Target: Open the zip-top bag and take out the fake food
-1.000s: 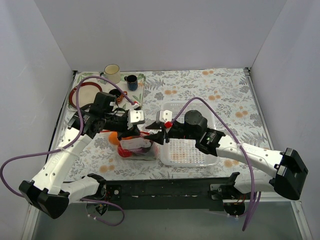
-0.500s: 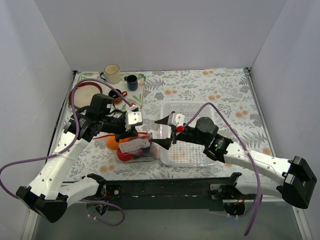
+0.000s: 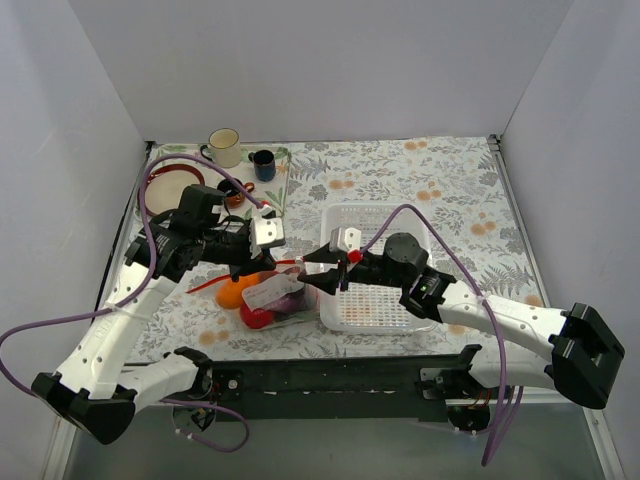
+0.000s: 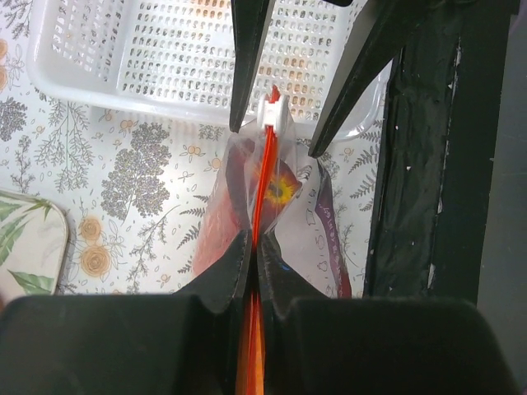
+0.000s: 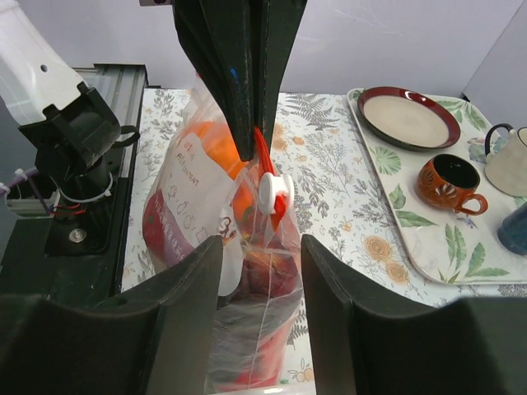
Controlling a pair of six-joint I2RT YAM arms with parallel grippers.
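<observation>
The clear zip-top bag (image 3: 275,297) hangs just left of the white basket, with fake food inside: an orange ball (image 3: 232,293) and a red piece (image 3: 257,317). My left gripper (image 3: 268,267) is shut on the bag's orange-red zip strip (image 4: 262,177); its jaws (image 4: 255,243) pinch the strip flat. A white slider (image 4: 272,111) sits on the strip beyond them. My right gripper (image 3: 309,275) is open. In the right wrist view (image 5: 259,243) its fingers straddle the bag (image 5: 263,313) just below the slider (image 5: 274,193), apart from it.
The white perforated basket (image 3: 375,300) lies right of the bag. A tray (image 3: 284,178) at the back left holds a red plate (image 3: 170,186), a cream mug (image 3: 224,147), a blue mug (image 3: 264,164) and a brown mug (image 5: 445,183). A black rail (image 3: 330,378) runs along the near edge.
My right gripper has barely moved from the bag's mouth. The bag has shifted and tilted, and a length of the orange-red strip now trails out to the left.
</observation>
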